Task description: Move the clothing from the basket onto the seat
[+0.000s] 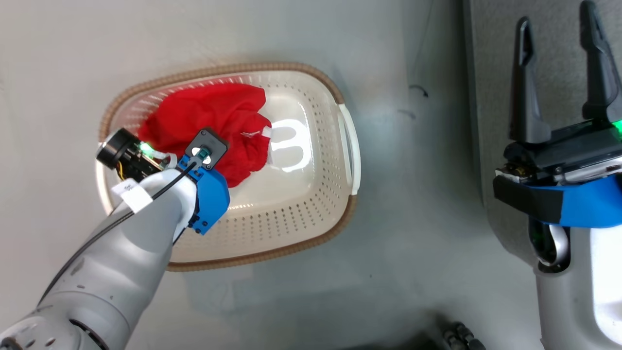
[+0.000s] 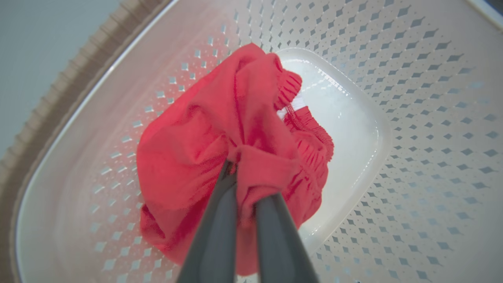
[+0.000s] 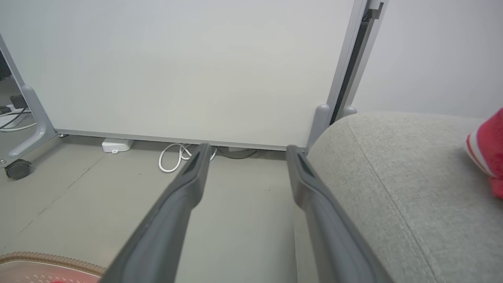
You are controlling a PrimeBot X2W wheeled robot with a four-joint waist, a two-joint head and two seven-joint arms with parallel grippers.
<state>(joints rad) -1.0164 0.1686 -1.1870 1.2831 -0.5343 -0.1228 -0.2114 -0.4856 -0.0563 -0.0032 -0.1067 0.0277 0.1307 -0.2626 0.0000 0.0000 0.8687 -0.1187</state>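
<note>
— What is hidden or hard to read here?

— In the head view the left end effector (image 2: 245, 177) is covered by its own blue wrist housing (image 1: 211, 197). The left wrist view shows its two dark fingers pinched together on a fold of the crumpled bright red fabric garment (image 1: 209, 116), with one tip buried in cloth.

— Where does that garment lie?

— It is inside the cream-white perforated plastic basket with a brown woven-look rim (image 1: 291, 218), bunched at the basket's left end. The basket stands on the grey floor (image 1: 413, 233). The heap seems to stretch along the basket's length, though it is too crumpled to be sure.

— And the arms?

— The pale left forearm (image 1: 121, 243) rises from the lower left and dips its wrist into the basket. The right end effector (image 1: 556, 17) hangs well apart, fingers spread wide and gripping nothing, beside the light grey upholstered seat cushion (image 3: 393, 177). On the cushion a second red garment with white stripes (image 3: 485, 153) is cut off by the edge of the right wrist view.
</note>
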